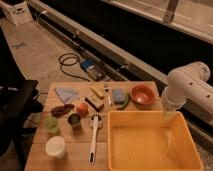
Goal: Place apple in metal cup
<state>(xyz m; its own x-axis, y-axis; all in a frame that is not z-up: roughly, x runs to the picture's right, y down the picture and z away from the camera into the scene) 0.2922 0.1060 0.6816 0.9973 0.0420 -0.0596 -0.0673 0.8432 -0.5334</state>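
Note:
The apple point(81, 108), small and orange-red, lies on the wooden table point(37, 150) left of centre. The metal cup point(74, 120), short and dark grey, stands upright just in front of it, close to it or touching. My white arm point(187, 89) comes in from the right. My gripper point(169, 113) hangs at its lower end over the far right rim of the yellow tub point(152, 141), far to the right of the apple and cup. I see nothing in it.
A light green cup point(51, 125) and a white cup point(55, 147) stand left of and in front of the metal cup. A white brush point(94, 132), orange-red bowl point(142, 95), blue sponge point(119, 96) and blue cloth point(66, 93) lie on the table. A black chair point(15, 105) stands at left.

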